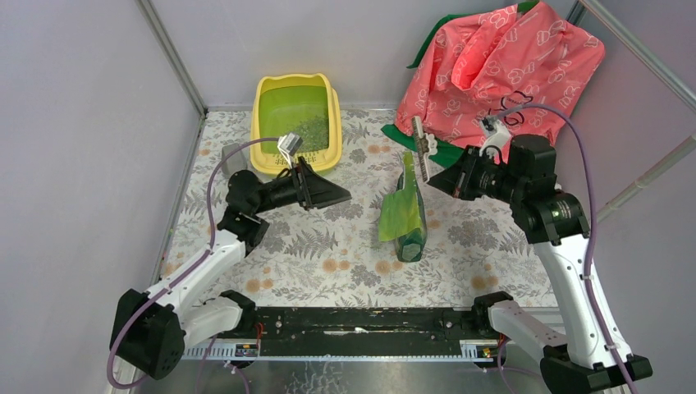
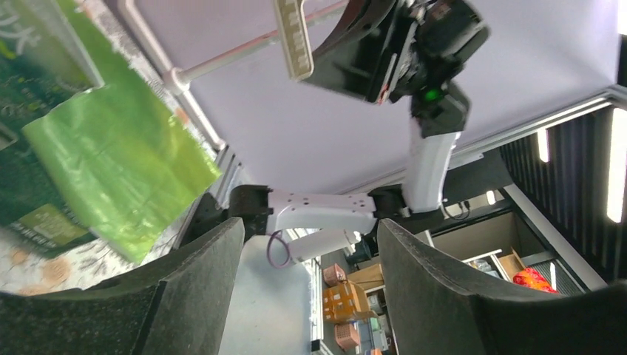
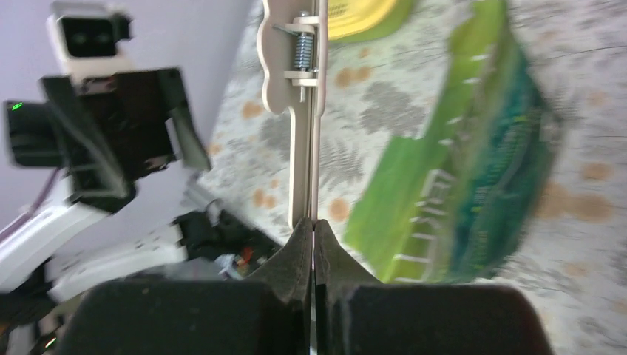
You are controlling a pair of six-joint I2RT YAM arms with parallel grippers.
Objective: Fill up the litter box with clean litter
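The yellow litter box point(image 1: 295, 80) stands at the back of the table, green inside, with a grainy patch of clean litter point(image 1: 313, 131) in its near right part. A glossy green bag point(image 1: 404, 215) lies on the table right of centre, its mouth toward the back. My left gripper point(image 1: 341, 197) hovers just in front of the box, pointing right toward the bag point(image 2: 118, 163), open with nothing between its fingers. My right gripper point(image 1: 432, 175) is shut on a beige spring clip point(image 1: 421, 148) held above the bag's mouth; the clip point(image 3: 296, 66) sticks out past the fingertips point(image 3: 302, 235).
A pink patterned bag point(image 1: 501, 66) leans on the back right wall over a green cloth point(image 1: 439, 148). A small grey object point(image 1: 234, 156) sits left of the litter box. Enclosure walls and rails close in the left, back and right sides.
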